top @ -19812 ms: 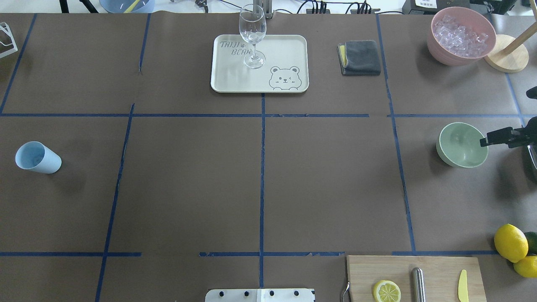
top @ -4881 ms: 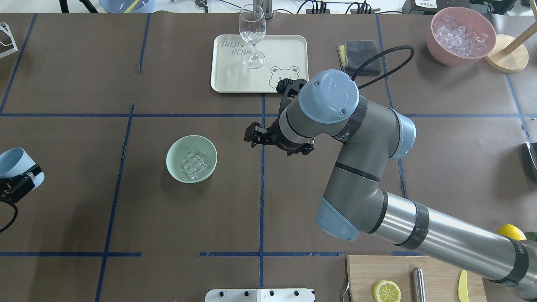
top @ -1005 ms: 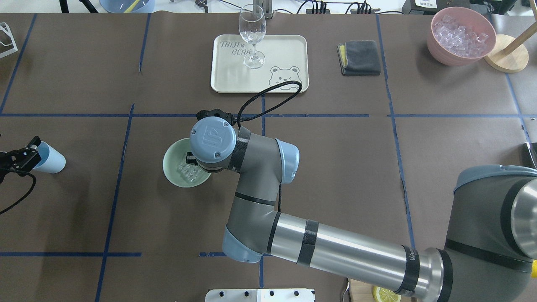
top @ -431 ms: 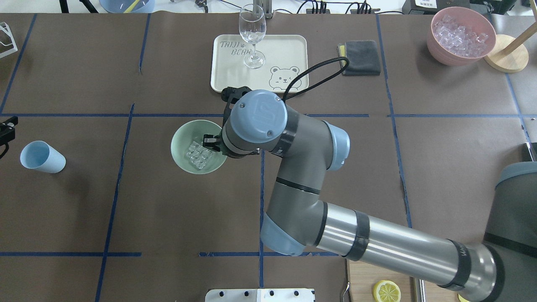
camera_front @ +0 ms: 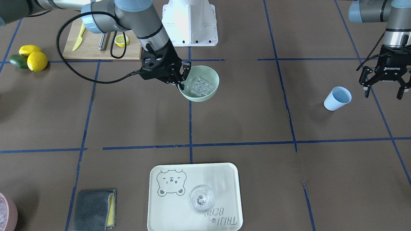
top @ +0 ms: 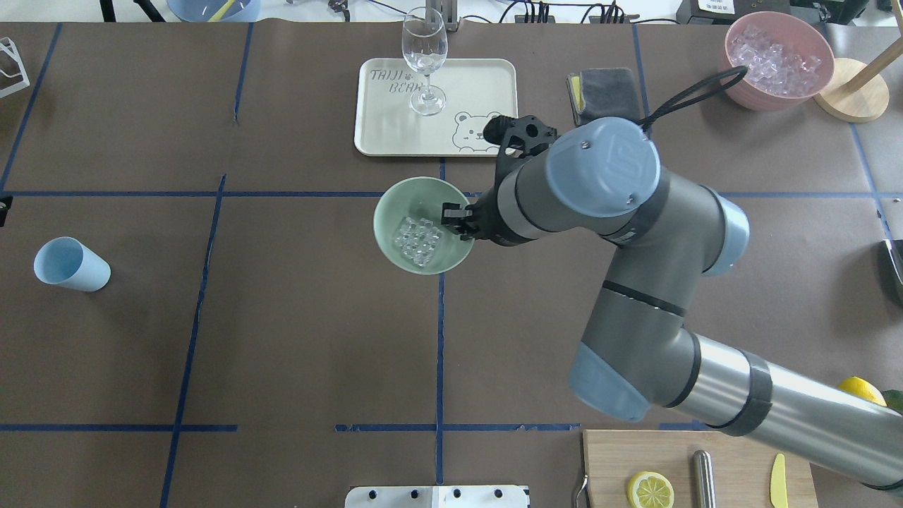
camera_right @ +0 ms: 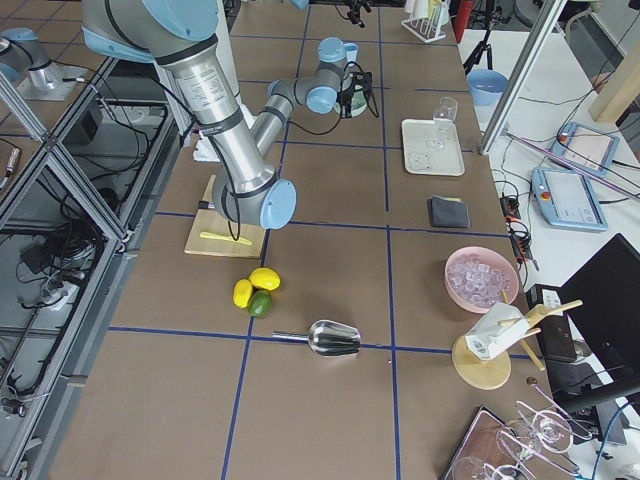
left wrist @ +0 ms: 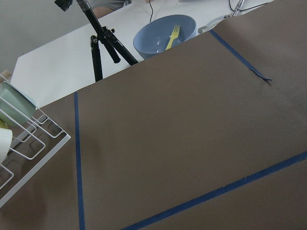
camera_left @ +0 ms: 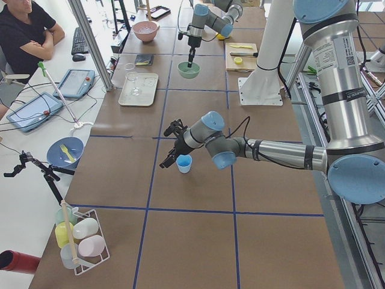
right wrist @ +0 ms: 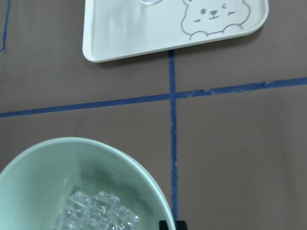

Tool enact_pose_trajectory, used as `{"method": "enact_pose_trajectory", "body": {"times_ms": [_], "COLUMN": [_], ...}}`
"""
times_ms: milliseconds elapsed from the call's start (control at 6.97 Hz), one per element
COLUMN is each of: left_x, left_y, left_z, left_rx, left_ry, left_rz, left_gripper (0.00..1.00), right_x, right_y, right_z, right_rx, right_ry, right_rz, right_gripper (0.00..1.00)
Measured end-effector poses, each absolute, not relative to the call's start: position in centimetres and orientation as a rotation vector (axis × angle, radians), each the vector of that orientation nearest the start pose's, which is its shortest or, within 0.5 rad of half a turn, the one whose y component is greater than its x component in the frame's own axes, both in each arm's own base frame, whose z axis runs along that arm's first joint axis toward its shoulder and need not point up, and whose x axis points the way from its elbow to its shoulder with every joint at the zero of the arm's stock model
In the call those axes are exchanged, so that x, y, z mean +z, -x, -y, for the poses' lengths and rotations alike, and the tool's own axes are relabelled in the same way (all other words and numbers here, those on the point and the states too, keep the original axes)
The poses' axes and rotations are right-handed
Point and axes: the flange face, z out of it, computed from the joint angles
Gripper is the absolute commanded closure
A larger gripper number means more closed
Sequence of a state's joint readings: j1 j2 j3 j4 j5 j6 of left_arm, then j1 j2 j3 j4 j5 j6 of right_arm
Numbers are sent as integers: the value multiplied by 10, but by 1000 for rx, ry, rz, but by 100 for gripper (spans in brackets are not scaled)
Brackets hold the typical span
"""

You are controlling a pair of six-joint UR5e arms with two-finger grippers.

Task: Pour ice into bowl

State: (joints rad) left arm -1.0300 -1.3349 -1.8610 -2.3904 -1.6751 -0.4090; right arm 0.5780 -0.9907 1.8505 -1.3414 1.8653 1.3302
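Right gripper (camera_front: 181, 84) fingers were clamped on the rim of the mint-green bowl (top: 403, 195), one inside, one outside; the bowl, smooth and matte, held a cluster of clear ice cubes (top: 417, 241) at its bottom; it lay over the central blue tape line (top: 440, 339), near the bear-printed tray (top: 395, 134); left gripper (camera_front: 383, 93) fingers were spread wide, empty, just beside the light blue cup (camera_front: 337, 98).

Brown table (top: 282, 339) bearing tray (top: 374, 137), grey cloth (top: 608, 85), blue cup (top: 70, 264), cutting board (top: 614, 455)
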Motion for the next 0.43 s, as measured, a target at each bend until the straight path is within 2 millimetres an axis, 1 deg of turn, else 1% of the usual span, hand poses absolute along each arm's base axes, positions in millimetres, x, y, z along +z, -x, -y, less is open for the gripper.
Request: {"method": "enact_pose_trajectory", "body": {"times_ms": [144,287,431], "left_x": [528,513,503], "left_y": [-95,-74,-58], "left_z": [468,497,511], "left_rx": [238,263,259], "left_ry": [-660,-580,-518], "left_rz": [-435,-397,-395], "left_gripper": [0,0,0], "right_x": [206,244,288], "right_y": [424,386,349], "right_z": [434,440,442], "right_rx": [115,91,74], "right_ry": [-198,-204,-208], "right_rz": [1074,1038,995], "right_gripper": [100,100,100]}}
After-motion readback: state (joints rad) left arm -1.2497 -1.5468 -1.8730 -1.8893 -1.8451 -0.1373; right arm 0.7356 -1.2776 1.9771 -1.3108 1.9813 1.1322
